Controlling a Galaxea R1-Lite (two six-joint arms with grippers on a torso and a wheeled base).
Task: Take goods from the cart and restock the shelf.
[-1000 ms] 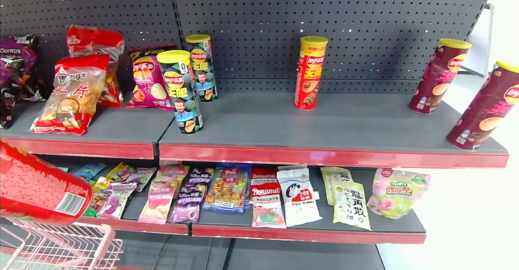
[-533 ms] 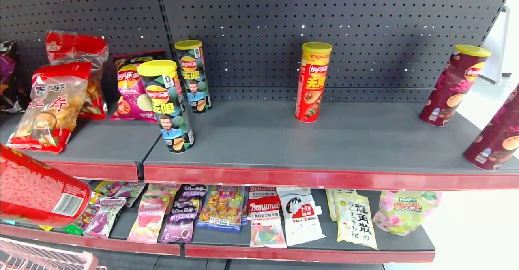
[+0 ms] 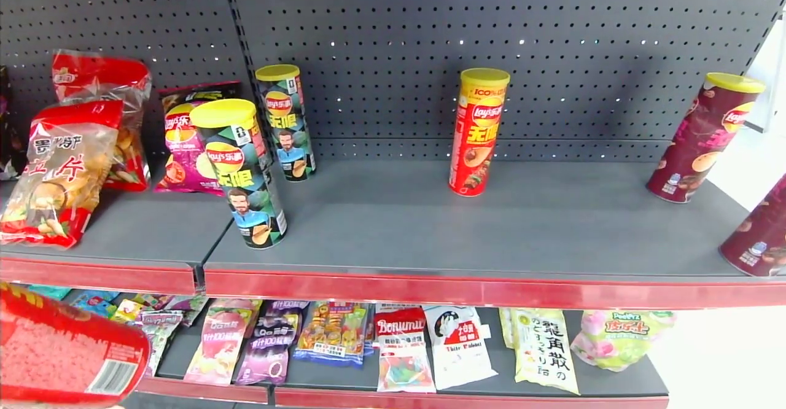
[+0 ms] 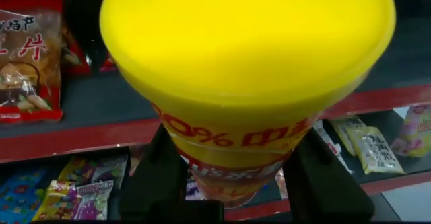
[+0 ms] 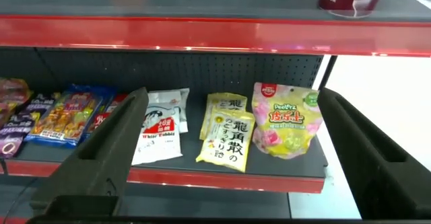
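Dark grey shelf [image 3: 491,231]: matte metal boards, each edged by a glossy red front strip and backed by perforated pegboard [image 3: 552,40]. A cylindrical red chip can [image 3: 61,354] with a smooth yellow plastic lid is seen tilted at the lower left of the head view, clamped between the black fingers of the left gripper [image 4: 234,146]. The right gripper [image 5: 232,96] is spread wide with nothing held, faced toward flat candy pouches [image 5: 229,136] on the lower board. 2 dark green cans [image 3: 242,172], 1 red can [image 3: 478,132] and 2 maroon cans [image 3: 700,139] are stood on the upper board. Crinkled snack bags [image 3: 61,169] are leaned at the left.
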